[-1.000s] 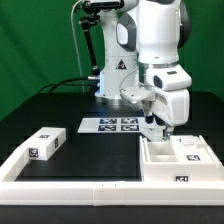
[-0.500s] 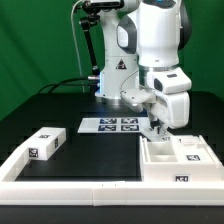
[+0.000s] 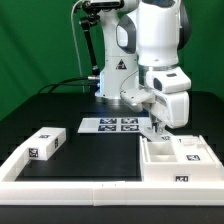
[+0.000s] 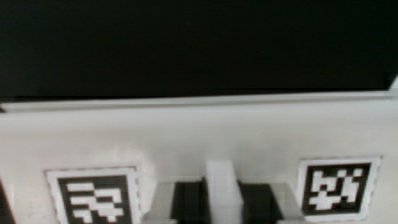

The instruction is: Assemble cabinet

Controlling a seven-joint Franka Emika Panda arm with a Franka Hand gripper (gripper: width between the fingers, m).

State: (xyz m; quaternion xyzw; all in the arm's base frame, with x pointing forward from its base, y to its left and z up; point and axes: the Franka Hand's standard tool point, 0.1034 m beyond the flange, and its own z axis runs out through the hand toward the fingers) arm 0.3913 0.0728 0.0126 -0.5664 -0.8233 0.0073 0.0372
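Note:
The cabinet's open white box (image 3: 160, 172) stands at the exterior view's right, with a tag on its front wall and a tagged white piece (image 3: 193, 154) on top. My gripper (image 3: 155, 130) is down at the box's far corner nearest the middle of the table. In the wrist view the gripper (image 4: 222, 196) has its dark fingers (image 4: 185, 202) pressed on either side of a thin white fin on the tagged white piece, between two tags. A separate white tagged block (image 3: 45, 143) lies at the exterior view's left.
The marker board (image 3: 110, 125) lies flat behind the gripper, near the robot base. A long white border rail (image 3: 70, 184) runs along the table's front edge. Black table surface (image 3: 100, 155) lies between block and box.

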